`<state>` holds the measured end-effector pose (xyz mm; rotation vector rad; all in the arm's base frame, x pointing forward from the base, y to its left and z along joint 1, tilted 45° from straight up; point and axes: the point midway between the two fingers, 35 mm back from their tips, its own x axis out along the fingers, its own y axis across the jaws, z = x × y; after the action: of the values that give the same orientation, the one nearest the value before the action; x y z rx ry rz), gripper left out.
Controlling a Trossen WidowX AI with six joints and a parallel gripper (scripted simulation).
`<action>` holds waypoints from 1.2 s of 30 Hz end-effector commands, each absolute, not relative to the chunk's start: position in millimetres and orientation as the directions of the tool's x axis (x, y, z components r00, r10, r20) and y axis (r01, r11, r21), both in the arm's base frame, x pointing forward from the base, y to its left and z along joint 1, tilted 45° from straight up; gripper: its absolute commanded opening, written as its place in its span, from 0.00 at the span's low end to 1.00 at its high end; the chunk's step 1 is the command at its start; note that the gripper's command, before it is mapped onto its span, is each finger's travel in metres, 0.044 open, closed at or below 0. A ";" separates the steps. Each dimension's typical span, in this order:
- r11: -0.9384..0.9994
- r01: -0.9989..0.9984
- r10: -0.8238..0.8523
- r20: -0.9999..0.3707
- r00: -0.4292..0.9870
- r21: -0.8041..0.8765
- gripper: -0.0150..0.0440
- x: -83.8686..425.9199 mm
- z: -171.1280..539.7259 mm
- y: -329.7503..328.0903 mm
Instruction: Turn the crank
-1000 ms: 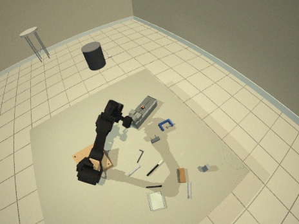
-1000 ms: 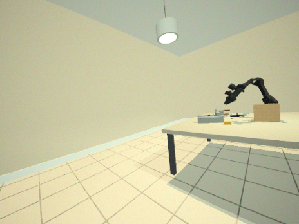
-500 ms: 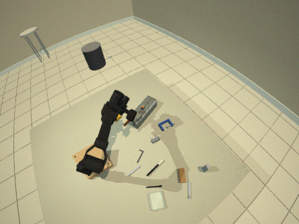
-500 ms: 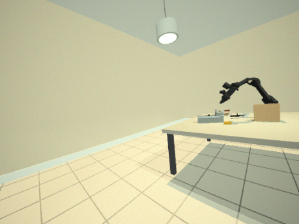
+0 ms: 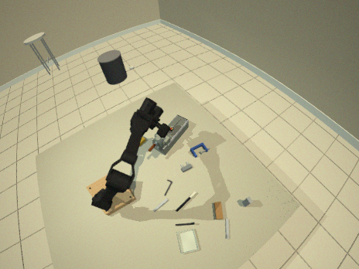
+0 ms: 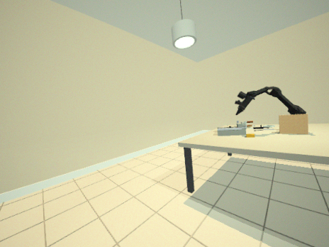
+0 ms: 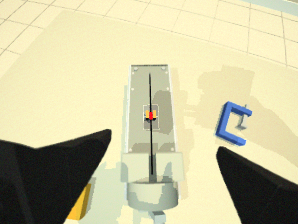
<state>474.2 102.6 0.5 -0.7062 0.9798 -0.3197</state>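
The grey machine has a long dark slot. In the wrist view the slide's red pointer sits between the two small brass marks and looks about level with them; it is too small there to tell exactly. The crank's brown handle sticks out from the machine's near end; it lies outside the wrist view, where only a grey piece of the crank shows. My gripper is wide open and empty, above the machine and clear of the handle.
A yellow block lies beside the machine's crank end. A blue clamp lies on the other side. A small grey part, a hex key and several other tools lie nearer the arm's wooden base.
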 end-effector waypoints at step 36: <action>0.731 -0.014 -0.577 -0.629 0.520 -0.682 1.00 488.2 -7.4 97.8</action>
<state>484.8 82.6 -25.1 -0.6974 0.9987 -0.3682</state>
